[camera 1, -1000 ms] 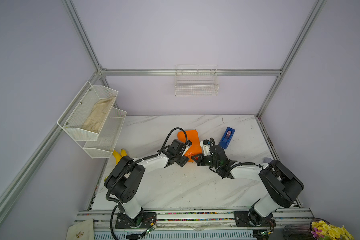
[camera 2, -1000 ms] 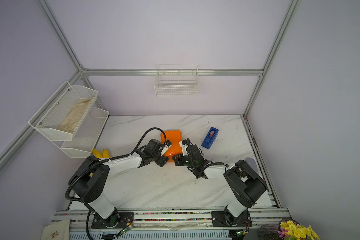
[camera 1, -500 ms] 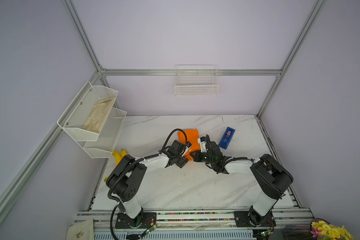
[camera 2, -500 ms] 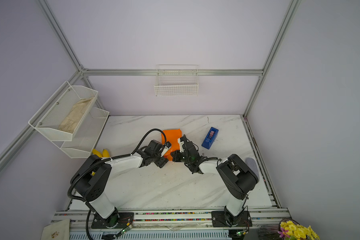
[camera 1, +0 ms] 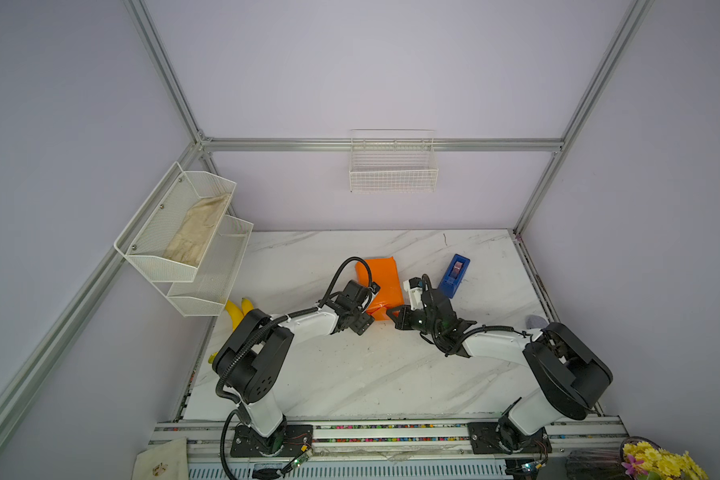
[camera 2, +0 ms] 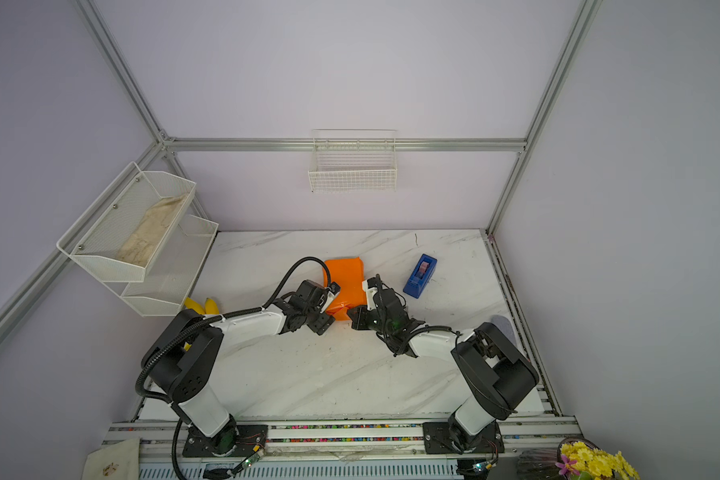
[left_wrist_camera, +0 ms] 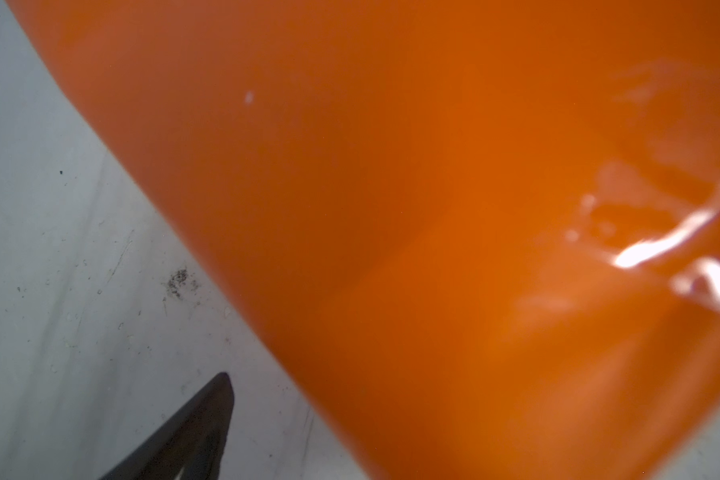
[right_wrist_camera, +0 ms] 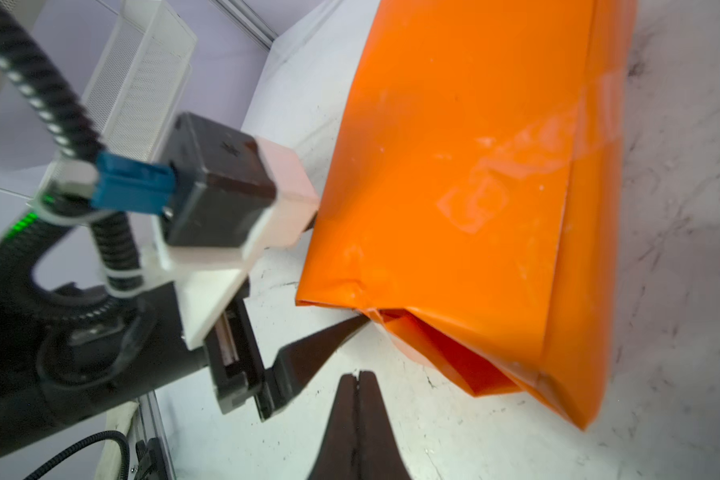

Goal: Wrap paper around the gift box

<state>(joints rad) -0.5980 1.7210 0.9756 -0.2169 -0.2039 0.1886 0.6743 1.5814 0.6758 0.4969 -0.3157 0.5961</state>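
At near end of parcel: noted left gripper [camera 1: 373, 312] spread wide, nothing clamped. One finger [right_wrist_camera: 316, 347] w/ tip touching crumpled fold of the paper [right_wrist_camera: 454, 166]; other finger hidden. Just beside it, found right gripper [right_wrist_camera: 358, 382] pinched fully shut, empty, tips short of gaping flaps [right_wrist_camera: 454, 357], not touching.

Can't see the gift box anywhere; prob. inside orange wrap, which lies mid table [camera 1: 350, 374], long axis running away from arm bases.

Judged well along: sheet rolled round into long sleeve, seam overlapped & stuck w/ glossy tape strips [right_wrist_camera: 591, 108]. Far end looks flat in both top views; can't tell if sealed.

Left to do, by the look: near end only. Gaping, flaps loose, no tape seen there. Needs tucking, pressing flat, taping.

Spotted blue tape dispenser [camera 1: 454, 275] to right of parcel, near but not touching, prob. within right arm's reach.
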